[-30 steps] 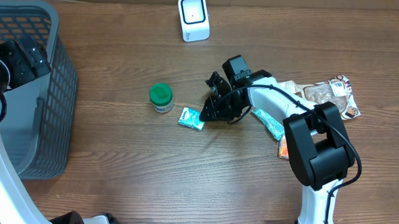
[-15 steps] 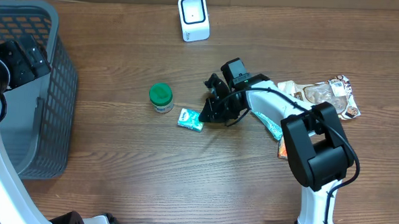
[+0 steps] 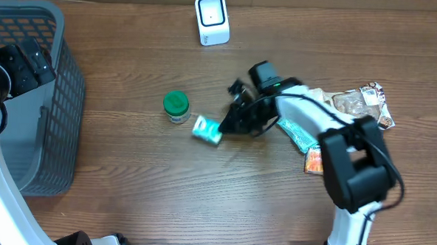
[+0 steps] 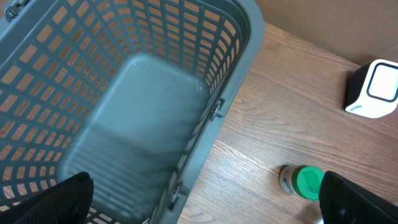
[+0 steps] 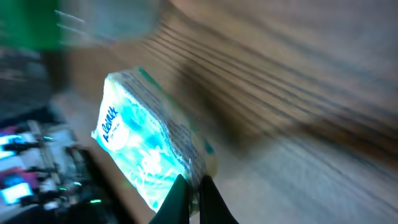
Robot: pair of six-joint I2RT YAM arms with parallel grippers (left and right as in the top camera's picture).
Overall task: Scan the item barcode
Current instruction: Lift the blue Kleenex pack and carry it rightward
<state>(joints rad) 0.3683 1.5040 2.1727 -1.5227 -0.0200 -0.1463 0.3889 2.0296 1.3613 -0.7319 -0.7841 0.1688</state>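
**Asker:** What's laid out in front of you?

**Me:** The wooden table (image 3: 112, 184), with the grey basket (image 3: 35, 100) on its left side and a heap of snack packets (image 3: 363, 103) on its right. My left gripper (image 4: 205, 202) hangs over the basket, fingers spread wide with nothing between them.

**Asker:** And the scanner?

**Me:** The white scanner (image 3: 212, 19) stands at the far edge, well apart from everything else.

**Asker:** Where's the item?

**Me:** The tissue packet (image 3: 207, 129) is mid-table. It sits just beside the green-lidded jar (image 3: 176, 106), on the jar's right and a little nearer to me, with a gap between them. My right gripper (image 3: 227, 124) is at the packet's right-hand end. In the wrist view my fingertips (image 5: 176, 200) are pressed together on the thin edge of the wrapper, so I have it by the seam, not the body.

**Asker:** What does the next move turn on?

**Me:** The packet's long axis runs from the jar's side toward my right wrist, so it sticks out leftward past my fingertips. The scanner lies almost straight beyond it, toward the far edge. My right arm is much the nearer one, since the left is off over the basket. I'd judge the carry to be a short reach forward, plus a turn of the wrist to present the printed face. The wrist view is too blurred to show which face bears the barcode. With only an edge pinch, the packet may swing.
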